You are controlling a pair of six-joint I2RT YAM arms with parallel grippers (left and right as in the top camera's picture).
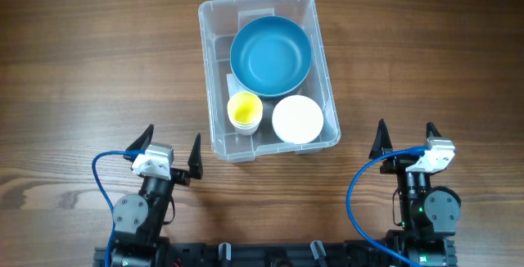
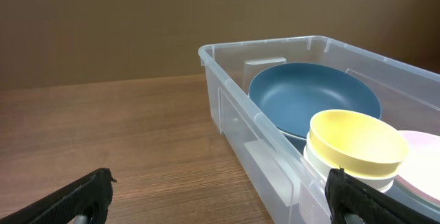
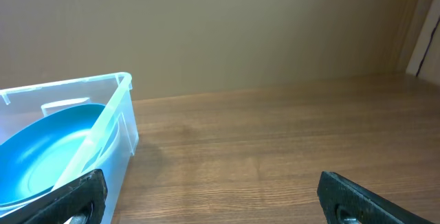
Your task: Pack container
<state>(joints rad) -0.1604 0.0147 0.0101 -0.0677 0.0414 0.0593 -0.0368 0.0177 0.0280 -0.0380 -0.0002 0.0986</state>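
Container looks packed (blue bowl at 12 o'clock, yellow cup 7, white bowl 5); left gripper and right gripper gape wide, empty, so park both clear of rim.

Blue bowl blocks the container; left strip free

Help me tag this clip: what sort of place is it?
Probably a robot test bench: left arm and right arm at a wooden table, with a clear plastic container holding a blue bowl.
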